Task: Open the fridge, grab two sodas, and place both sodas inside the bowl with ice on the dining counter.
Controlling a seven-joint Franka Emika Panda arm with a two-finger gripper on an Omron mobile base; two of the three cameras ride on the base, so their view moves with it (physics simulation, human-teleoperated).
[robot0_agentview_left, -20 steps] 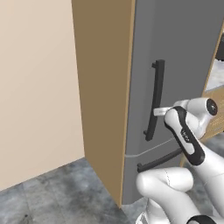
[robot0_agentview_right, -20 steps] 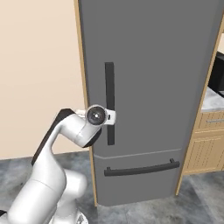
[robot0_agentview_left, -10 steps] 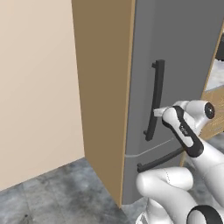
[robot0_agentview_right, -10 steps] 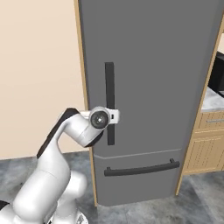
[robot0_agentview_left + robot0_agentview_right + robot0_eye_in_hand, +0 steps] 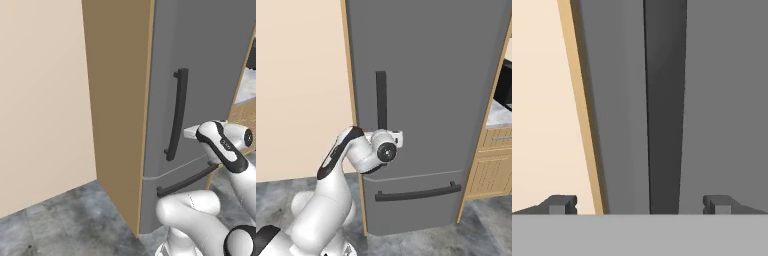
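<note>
Fridge [image 5: 431,75] shut, beige wall [image 5: 40,100] beside, grey floor [image 5: 60,220]; tool [image 5: 639,204] spread near handle [image 5: 664,100].

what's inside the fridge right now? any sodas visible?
Nothing of the inside shows: the fridge door is shut, and so is the lower drawer. Only the grey front and the dark vertical handle are visible, with the open gripper lined up on that handle.

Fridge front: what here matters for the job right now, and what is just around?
Job:
fridge, door shut
bar handle, between the open jaws in the hand view
gripper

Just around:
lower drawer handle
tan cabinet
beige wall
grey floor
</note>
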